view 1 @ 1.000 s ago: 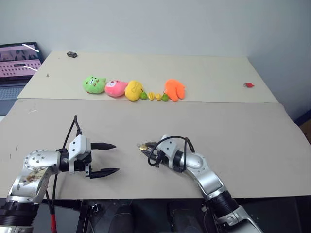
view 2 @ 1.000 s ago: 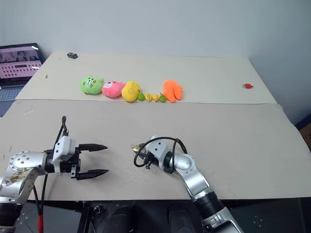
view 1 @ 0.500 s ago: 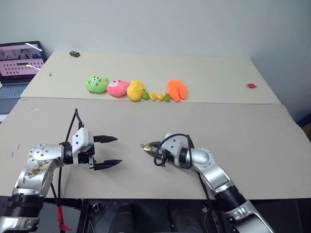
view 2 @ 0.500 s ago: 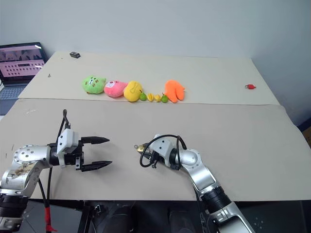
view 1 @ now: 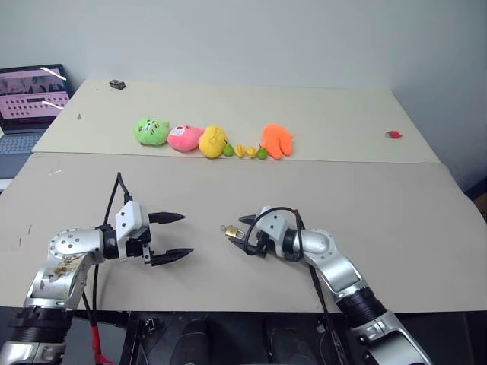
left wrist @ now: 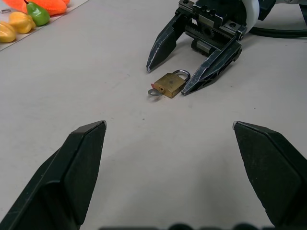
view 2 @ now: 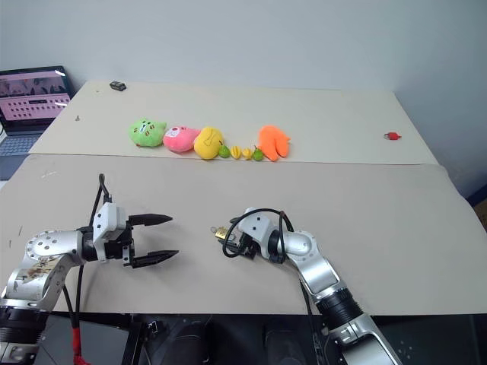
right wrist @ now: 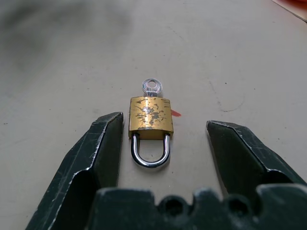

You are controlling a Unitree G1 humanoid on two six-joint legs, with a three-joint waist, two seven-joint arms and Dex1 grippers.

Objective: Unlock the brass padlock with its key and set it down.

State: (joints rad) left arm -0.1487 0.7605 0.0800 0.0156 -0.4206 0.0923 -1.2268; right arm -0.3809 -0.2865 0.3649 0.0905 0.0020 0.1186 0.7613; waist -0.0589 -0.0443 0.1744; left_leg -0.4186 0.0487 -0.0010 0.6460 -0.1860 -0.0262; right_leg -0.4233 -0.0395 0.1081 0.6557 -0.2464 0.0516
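Right wrist view, nearest: brass padlock [right wrist: 150, 116] lies flat on the table [right wrist: 57, 72] between the right gripper [right wrist: 163, 136] fingers, shackle toward the camera, body beyond. Jaws parted wide, padlock loose; it sits just beside one finger [right wrist: 103, 139], well clear of the other. Can't tell if that near finger touches it. Key [right wrist: 151, 87] is in the lock's far end, round silver head sticking out at 12 o'clock from the body. Small red bit shows beside the body, approx 3 o'clock.

Left wrist view adds the opposite angle: left gripper [left wrist: 170, 127] fingers spread wide, nothing between them; padlock w/ key head lies ahead on bare table, right gripper's two fingertips flanking it from the far side. Shackle looks seated, but too small to be sure.

Head views give the layout: both grippers low over the front table, tips facing each other, padlock [view 1: 230, 230] at the right gripper's tips, at 3 o'clock from the left gripper [view 1: 176, 236], apart from it. Farther at 12 o'clock, row of plush toys [view 1: 209, 140]; small red object [view 1: 391, 134] approx 2 o'clock; laptop [view 1: 29, 91] approx 10 o'clock.
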